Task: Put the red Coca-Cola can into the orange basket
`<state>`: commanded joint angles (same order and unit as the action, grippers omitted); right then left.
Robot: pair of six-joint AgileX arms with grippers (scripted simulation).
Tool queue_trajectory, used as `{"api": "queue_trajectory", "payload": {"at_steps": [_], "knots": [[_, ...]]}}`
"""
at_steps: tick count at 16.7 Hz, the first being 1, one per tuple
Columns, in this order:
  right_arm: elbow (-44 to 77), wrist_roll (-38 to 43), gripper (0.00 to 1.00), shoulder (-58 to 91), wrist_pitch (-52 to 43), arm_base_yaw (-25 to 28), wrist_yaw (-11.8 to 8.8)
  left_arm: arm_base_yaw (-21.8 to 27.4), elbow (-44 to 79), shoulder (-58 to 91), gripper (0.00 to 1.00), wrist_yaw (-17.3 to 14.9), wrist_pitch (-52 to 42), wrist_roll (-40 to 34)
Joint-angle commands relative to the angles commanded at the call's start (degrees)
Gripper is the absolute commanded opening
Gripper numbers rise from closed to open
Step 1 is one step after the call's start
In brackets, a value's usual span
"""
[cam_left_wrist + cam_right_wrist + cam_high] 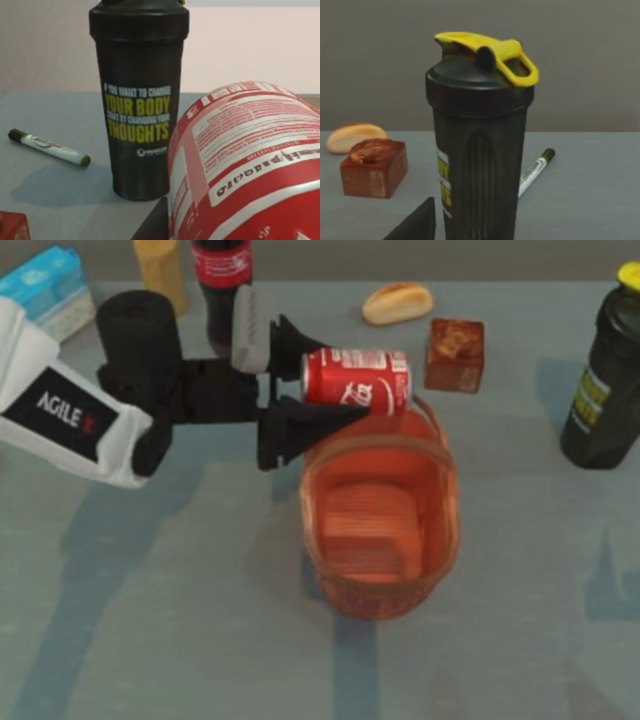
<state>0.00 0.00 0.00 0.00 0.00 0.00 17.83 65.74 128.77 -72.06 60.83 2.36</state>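
My left gripper (pixel 335 380) is shut on the red Coca-Cola can (pixel 362 381), which lies on its side between the two black fingers. The can hangs just over the far rim and handle of the orange basket (pixel 446 490), which stands mid-table with nothing inside. In the left wrist view the can (pixel 250 165) fills the lower corner beside one finger (pixel 152 222). My right arm is outside the top view. In its wrist view one finger (pixel 420 224) shows off to one side, with nothing held.
A black shaker with a yellow lid (pixel 605 380) stands at the right edge, a marker (pixel 48 147) beyond it. A brown-red cube (pixel 455 353) and a bread roll (pixel 397 302) lie behind the basket. A dark cola bottle (pixel 222 280), a yellow bottle (pixel 160 270) and a blue box (pixel 45 285) stand back left.
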Motion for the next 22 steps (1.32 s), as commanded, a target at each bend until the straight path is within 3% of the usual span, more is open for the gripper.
{"api": "queue_trajectory", "payload": {"at_steps": [12, 22], "knots": [[0.0, 0.0, 1.0, 0.0, 0.0, 0.0, 0.0, 0.0, 0.0, 0.0, 0.98, 0.0, 0.0, 0.0], [0.0, 0.0, 1.0, 0.0, 0.0, 0.0, 0.0, 0.2, 0.0, 0.0, 1.0, 0.0, 0.0, 0.0]]}}
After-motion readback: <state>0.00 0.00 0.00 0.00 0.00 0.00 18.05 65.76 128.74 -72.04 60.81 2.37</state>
